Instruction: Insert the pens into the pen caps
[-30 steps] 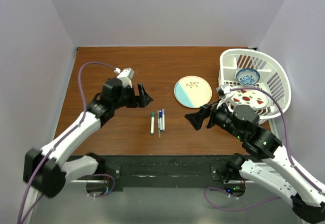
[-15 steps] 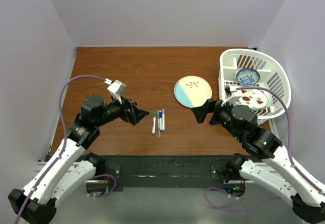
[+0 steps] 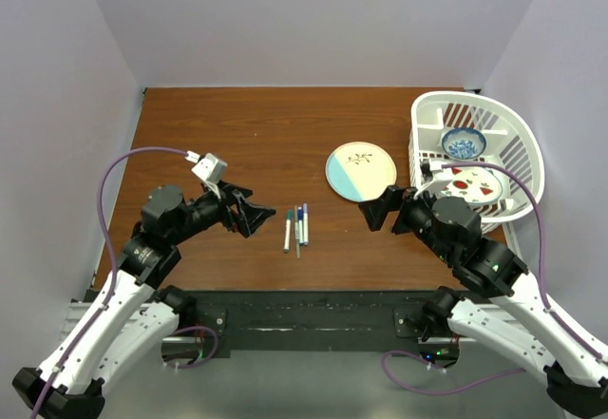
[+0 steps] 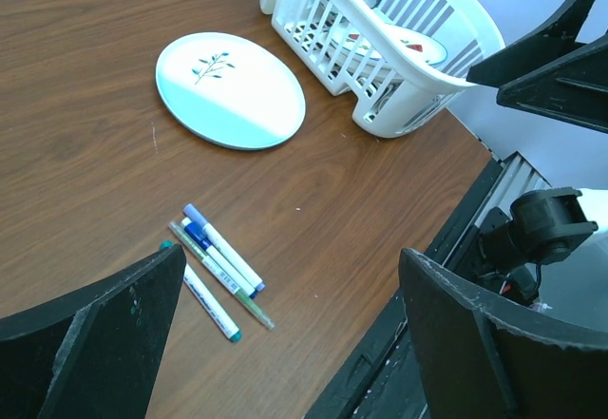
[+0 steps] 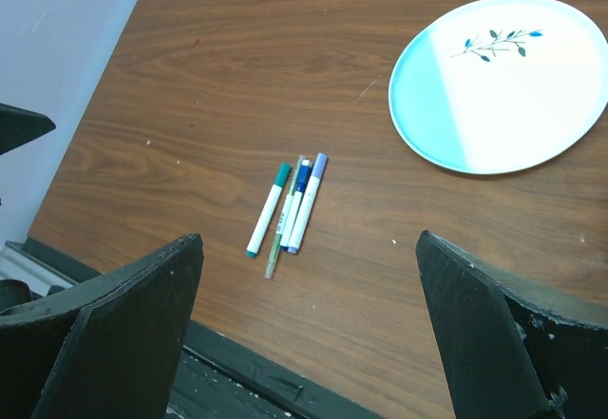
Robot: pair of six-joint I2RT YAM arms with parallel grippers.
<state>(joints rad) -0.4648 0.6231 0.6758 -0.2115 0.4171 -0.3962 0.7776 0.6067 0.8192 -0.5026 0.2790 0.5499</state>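
Centrally, on the brown table (image 3: 209, 143), the pens (image 3: 296, 226) are laid side by side, close together, between the two grippers. Their long axes are run from the near edge towards the far edge, tipped slightly rightward at the far end. The pen caps (image 5: 281, 174) are seen at the far ends, green on the leftmost, blue on the two rightmost. Print on the barrels is too small to be read. The left gripper (image 3: 249, 216) and right gripper (image 3: 377, 211) are held wide apart, with nothing gripped.
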